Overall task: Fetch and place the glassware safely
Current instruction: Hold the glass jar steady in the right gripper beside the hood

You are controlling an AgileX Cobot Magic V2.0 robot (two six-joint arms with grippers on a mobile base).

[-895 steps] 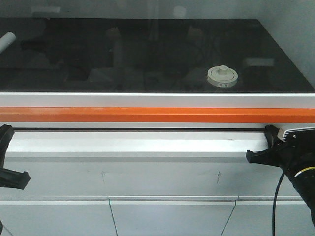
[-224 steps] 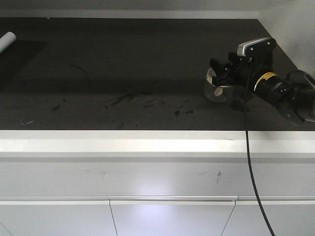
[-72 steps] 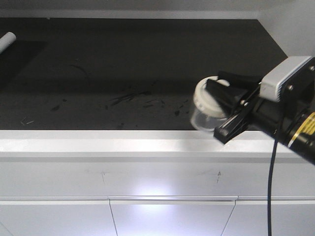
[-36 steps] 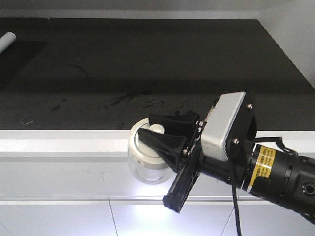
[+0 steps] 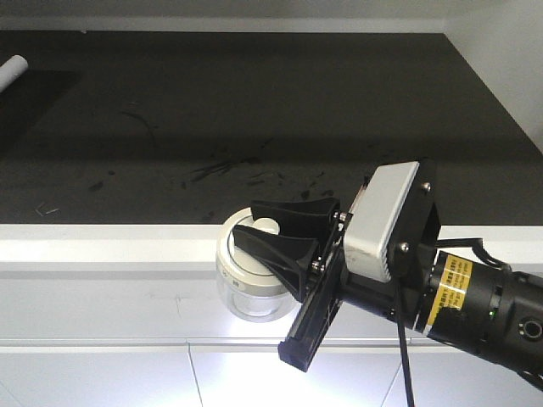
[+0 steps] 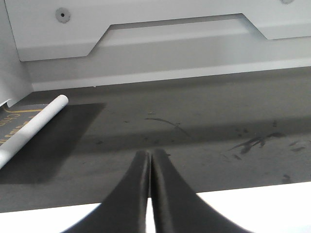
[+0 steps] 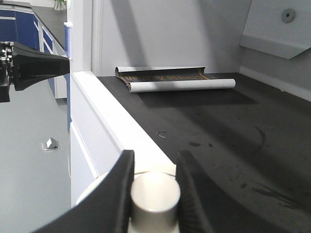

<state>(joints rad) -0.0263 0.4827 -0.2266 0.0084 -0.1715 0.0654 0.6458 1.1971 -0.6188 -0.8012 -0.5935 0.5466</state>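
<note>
The glassware (image 5: 246,284), a squat clear jar with a cream-white lid, hangs in the air in front of the bench's white front edge (image 5: 102,248). My right gripper (image 5: 268,227) is shut on the lid's central knob (image 7: 155,198), one black finger on each side, and the jar hangs below it. In the right wrist view the fingertips (image 7: 127,156) flank the knob closely and the glass body is hidden. My left gripper (image 6: 149,155) is shut with nothing in it, hovering in front of the bench's front edge. It is out of the front view.
The dark bench top (image 5: 254,119) bears scuffs and smudges. A white cylindrical tube (image 5: 12,69) lies at its far left beside a dark mat (image 7: 165,76). White cabinet fronts (image 5: 127,373) are below the edge. A grey back wall (image 6: 170,53) closes off the bench.
Earlier the right gripper carried the jar left and up, off the bench top to in front of the white edge. In the last half second it barely shifted.
</note>
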